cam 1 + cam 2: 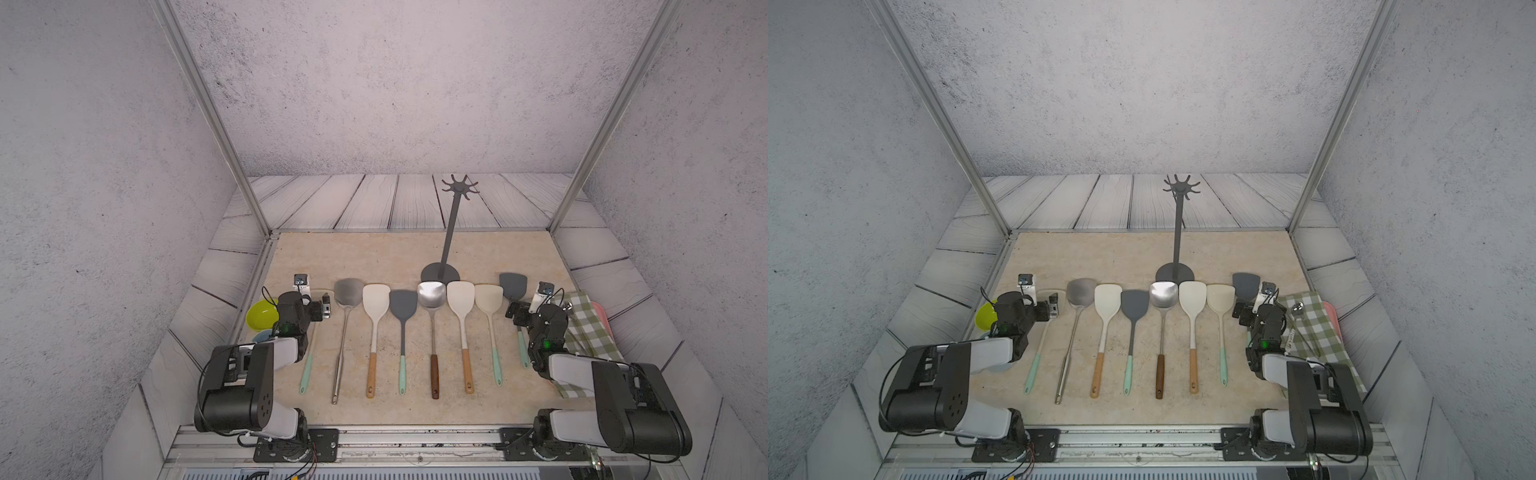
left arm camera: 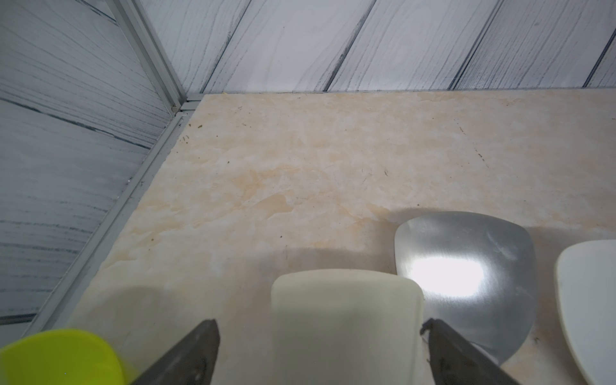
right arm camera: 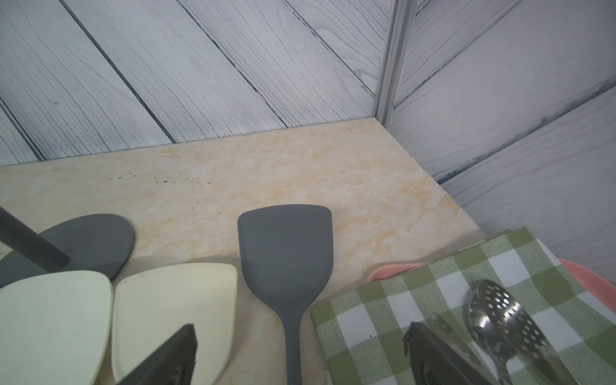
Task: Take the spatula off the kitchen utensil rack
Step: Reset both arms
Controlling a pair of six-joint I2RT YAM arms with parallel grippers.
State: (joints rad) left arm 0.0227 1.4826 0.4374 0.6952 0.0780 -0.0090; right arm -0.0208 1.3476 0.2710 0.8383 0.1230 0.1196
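The kitchen utensil rack (image 1: 451, 232) (image 1: 1177, 232) stands upright at the back of the table, its round base (image 3: 90, 240) also showing in the right wrist view. Nothing hangs on its hooks (image 1: 459, 188). Several spatulas lie side by side on the table in front of it, among them a grey spatula (image 1: 403, 305). My left gripper (image 1: 325, 306) (image 2: 320, 330) hovers open over the head of the leftmost cream spatula (image 2: 346, 316). Open too, my right gripper (image 1: 515, 311) (image 3: 300, 333) straddles the neck of the rightmost grey spatula (image 3: 285, 246).
A lime green bowl (image 1: 262, 314) (image 2: 60, 356) sits by the left wall. At the right, a green checked cloth (image 1: 590, 332) (image 3: 416, 300) covers a pink tray (image 3: 583, 273) and carries a slotted steel spoon (image 3: 500, 310). Wood-patterned walls enclose the table.
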